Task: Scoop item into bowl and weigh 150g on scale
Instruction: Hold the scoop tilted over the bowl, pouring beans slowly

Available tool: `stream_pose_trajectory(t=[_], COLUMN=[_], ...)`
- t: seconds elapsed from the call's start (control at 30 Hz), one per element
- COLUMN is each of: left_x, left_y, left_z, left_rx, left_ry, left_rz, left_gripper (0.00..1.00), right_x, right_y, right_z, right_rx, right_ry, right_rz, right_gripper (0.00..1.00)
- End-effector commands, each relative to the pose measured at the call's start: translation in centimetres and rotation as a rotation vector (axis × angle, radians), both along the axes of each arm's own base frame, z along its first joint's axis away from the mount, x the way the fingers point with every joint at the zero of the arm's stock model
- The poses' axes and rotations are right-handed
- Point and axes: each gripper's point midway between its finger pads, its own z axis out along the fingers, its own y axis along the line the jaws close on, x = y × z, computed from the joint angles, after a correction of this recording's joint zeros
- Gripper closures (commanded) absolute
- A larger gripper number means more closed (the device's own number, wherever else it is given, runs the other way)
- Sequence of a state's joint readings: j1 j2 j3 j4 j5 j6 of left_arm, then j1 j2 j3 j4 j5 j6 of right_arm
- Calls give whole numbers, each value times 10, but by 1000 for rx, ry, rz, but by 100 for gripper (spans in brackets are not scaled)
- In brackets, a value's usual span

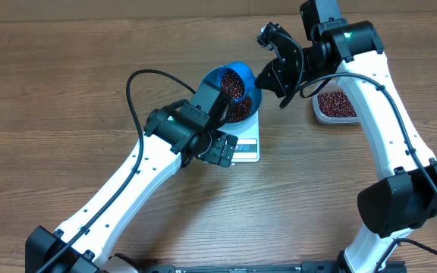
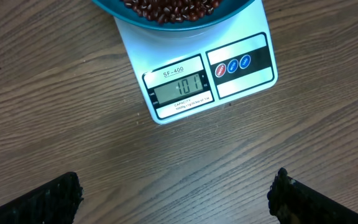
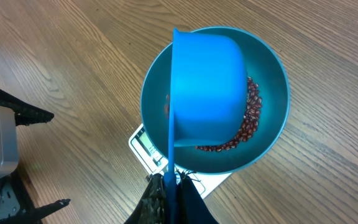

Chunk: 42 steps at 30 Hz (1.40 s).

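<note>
Right gripper (image 3: pixel 169 186) pinches small blue plastic scoop (image 3: pixel 207 87), tipped over round bright blue bowl (image 3: pixel 277 74) of dark red-brown beans (image 3: pixel 248 121), frame centre, on flat white square scale (image 2: pixel 244 84). Left gripper (image 2: pixel 176 199) spread, empty (bottom edge). Risk: another full scoop overshoots target, or scoop bumps bowl and skews the reading.

Grained wood, smooth plastic, shiny beans
The counter (image 2: pixel 55 124) is matt, grained wood. The scale (image 2: pixel 142 50) is smooth white plastic with a slight sheen, the bowl (image 3: pixel 272 81) and scoop (image 3: pixel 207 87) smooth bright-blue plastic. The beans (image 3: pixel 250 118) are glossy, the tub (image 1: pixel 319 115) clear plastic, the left fingers (image 2: pixel 48 202) black and rough-textured.
</note>
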State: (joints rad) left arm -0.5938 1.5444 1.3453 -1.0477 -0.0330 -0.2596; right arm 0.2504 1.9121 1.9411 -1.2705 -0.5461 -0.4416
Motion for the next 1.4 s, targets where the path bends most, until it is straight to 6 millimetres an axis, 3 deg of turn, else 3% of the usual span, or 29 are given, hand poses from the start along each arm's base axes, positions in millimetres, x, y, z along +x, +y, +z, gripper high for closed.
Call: stream_pose_trajectory(t=[0.0,0.5,1.0,1.37], left_x=[0,0,0,0], left_y=[0,0,0,0], left_z=[10,10,10,10], left_rx=[-24,-24,-24,-24], left_ry=[-22,-22,-22,-22], left_rz=[4,4,4,4], left_gripper=[0,1,0,0], right_x=[0,5,16,5], right_y=[0,0,-14,-13], right_z=[31,33,26,21], right_rx=[24,34,-34,-64], right_ry=[-86,-90,-85,-84], right_rz=[3,-21,-128,-60], right_gripper=[96,96,96,96])
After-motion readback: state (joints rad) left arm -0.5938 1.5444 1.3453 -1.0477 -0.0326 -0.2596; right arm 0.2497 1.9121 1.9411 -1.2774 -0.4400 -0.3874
